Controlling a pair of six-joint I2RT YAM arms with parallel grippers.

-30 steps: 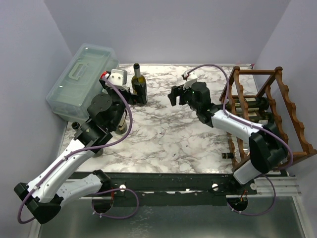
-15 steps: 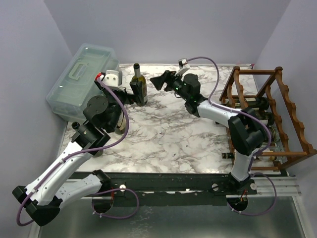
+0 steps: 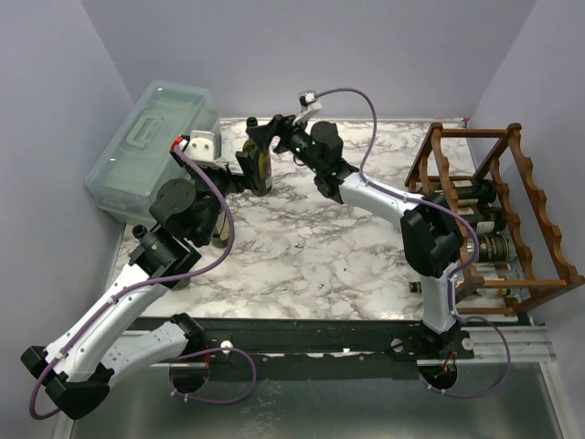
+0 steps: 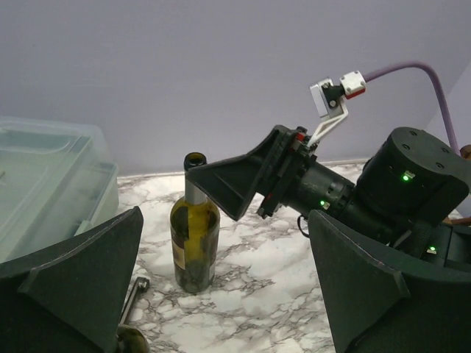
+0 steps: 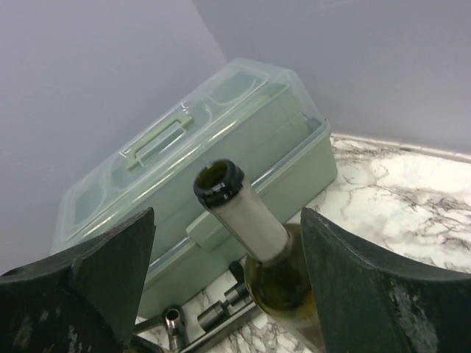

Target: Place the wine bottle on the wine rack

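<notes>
Right gripper (image 3: pixel 257 142) has swung across to the upright wine bottle (image 4: pixel 194 246) near the table's (image 3: pixel 311 247) far-left corner, jaws spread astride its neck, left gripper (image 3: pixel 235 175) spread nearby; an off-centre squeeze could topple it.

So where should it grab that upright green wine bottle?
Probably the slim neck of the green glass wine bottle, from the right: it stands upright, neck free, and the right arm's open fingers flank it. The translucent plastic box sits on its left.
</notes>
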